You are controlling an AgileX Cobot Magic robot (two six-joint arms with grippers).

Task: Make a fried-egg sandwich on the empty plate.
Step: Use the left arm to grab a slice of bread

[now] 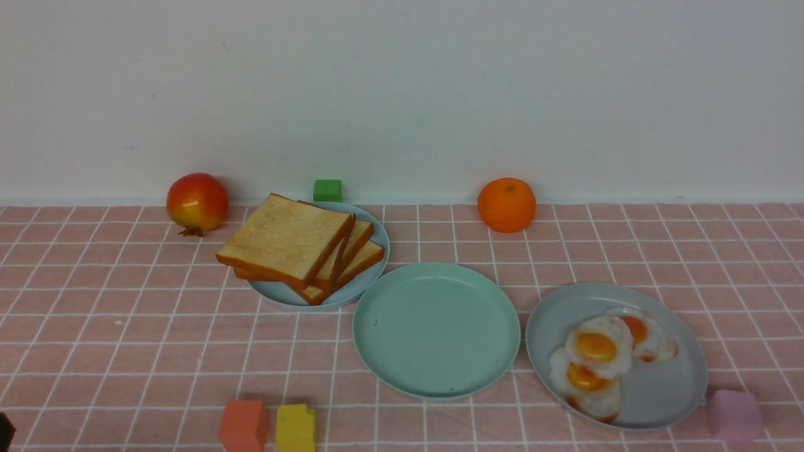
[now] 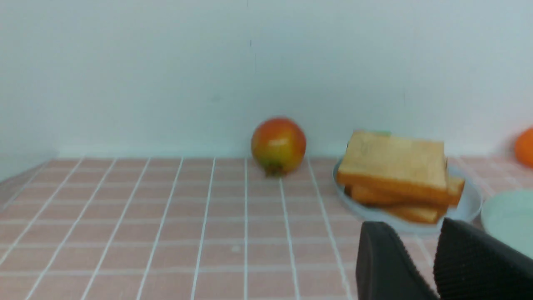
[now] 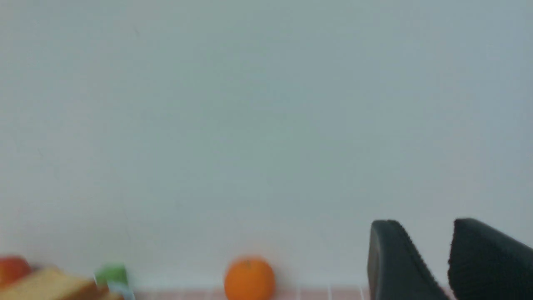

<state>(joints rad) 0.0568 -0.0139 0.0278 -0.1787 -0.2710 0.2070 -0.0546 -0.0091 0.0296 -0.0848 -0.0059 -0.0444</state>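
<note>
Sitting bare at the middle of the table point(image 1: 125, 326), toward its near edge, is the mint-green plate point(image 1: 436, 329). Toast slices point(image 1: 286, 238) are stacked on a pale blue plate point(image 1: 364, 285) just beside it, toward the far left corner. Fried eggs point(image 1: 597, 348) lie on a grey plate point(image 1: 666, 389) nearer the right edge. Your left tool point(image 2: 414, 227) and right tool point(image 3: 427, 225) each stand partly open, gripping nothing.

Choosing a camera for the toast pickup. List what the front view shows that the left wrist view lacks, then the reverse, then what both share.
Front view only: the fried eggs on the grey-blue plate, plus the orange block, yellow block and purple block. Left wrist view only: the left gripper, jaws apart, holding nothing. Both: the toast stack, the pomegranate, the orange and the mint-green plate, the last two cut off in the wrist view.
</note>
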